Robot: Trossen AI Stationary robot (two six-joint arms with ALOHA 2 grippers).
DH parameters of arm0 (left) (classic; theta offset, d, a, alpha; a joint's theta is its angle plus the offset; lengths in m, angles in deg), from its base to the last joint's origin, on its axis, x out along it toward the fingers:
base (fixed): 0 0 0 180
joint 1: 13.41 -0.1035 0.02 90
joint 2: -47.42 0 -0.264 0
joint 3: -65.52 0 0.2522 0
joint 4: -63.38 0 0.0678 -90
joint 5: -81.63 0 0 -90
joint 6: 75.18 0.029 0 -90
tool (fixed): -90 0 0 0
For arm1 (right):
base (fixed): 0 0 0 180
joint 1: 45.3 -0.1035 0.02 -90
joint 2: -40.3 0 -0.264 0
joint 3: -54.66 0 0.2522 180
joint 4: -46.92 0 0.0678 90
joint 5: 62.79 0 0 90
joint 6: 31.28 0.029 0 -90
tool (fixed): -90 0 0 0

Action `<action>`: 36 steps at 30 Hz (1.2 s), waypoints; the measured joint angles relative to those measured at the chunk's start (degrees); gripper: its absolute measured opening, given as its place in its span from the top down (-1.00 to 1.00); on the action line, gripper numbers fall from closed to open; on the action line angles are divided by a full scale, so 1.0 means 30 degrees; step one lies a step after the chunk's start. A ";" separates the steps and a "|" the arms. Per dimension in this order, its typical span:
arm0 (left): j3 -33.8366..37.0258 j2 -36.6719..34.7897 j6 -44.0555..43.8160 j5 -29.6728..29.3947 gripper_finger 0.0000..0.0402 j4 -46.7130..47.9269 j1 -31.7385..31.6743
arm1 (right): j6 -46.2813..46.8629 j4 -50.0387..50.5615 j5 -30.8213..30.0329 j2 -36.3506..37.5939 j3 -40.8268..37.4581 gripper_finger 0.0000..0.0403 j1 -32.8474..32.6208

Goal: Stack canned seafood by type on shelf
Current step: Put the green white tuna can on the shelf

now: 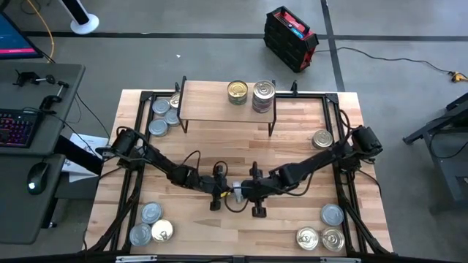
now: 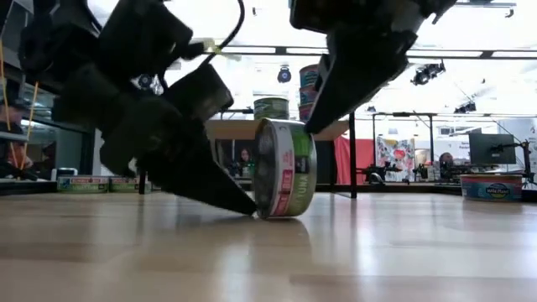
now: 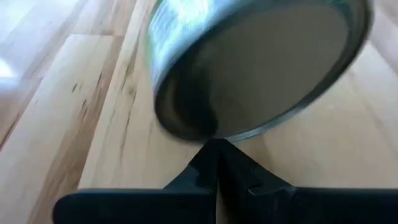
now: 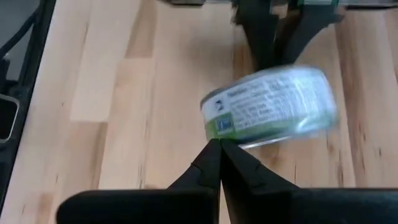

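One tin of canned seafood point(image 2: 285, 168) with a green label stands on its edge mid-table, between my two shut grippers. My left gripper point(image 2: 250, 208) is at its lower left. My right gripper point(image 2: 312, 127) is at its upper right. From above, the tin point(image 1: 238, 192) sits between the left gripper point(image 1: 219, 191) and the right gripper point(image 1: 248, 193). The shelf point(image 1: 219, 109) stands at the far edge and carries a gold-lidded tin point(image 1: 237, 91) beside a stack of silver-lidded tins point(image 1: 263, 96). My left gripper sets its shut fingertips point(image 3: 214, 152) against the lowest part of the tin's flat grey face, at the rim point(image 3: 214, 132). It slants down from the table's left. The tin stands on its rim on the table, nearly upright. My right gripper meets the tin's labelled side wall point(image 4: 231, 129) with its shut fingertips point(image 4: 217, 152), near the tin's upper edge. It slants down from the table's right.
Loose tins lie in groups: far left beside the shelf point(image 1: 162, 117), near left corner point(image 1: 151, 223), near right corner point(image 1: 322, 232), and one at the right edge point(image 1: 322, 139). Black frame rails point(image 1: 344, 146) run along the table's sides. Bare wood surrounds the grippers.
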 joint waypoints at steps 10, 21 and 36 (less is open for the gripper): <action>-0.0045 -0.0550 0.0048 -0.0036 1.00 0.0943 0.0000 | -0.0314 0.0936 0.1015 0.0625 -0.0017 1.00 -0.0178; 0.0035 -0.1232 0.1357 -0.0670 1.00 0.0231 -0.0908 | 0.0519 0.3546 -0.1021 0.0569 -0.0146 1.00 -0.0180; 0.0018 -0.1232 0.1357 0.0335 1.00 0.0183 -0.1961 | 0.1342 -0.1894 -0.0833 -0.1161 -0.0156 1.00 -0.0082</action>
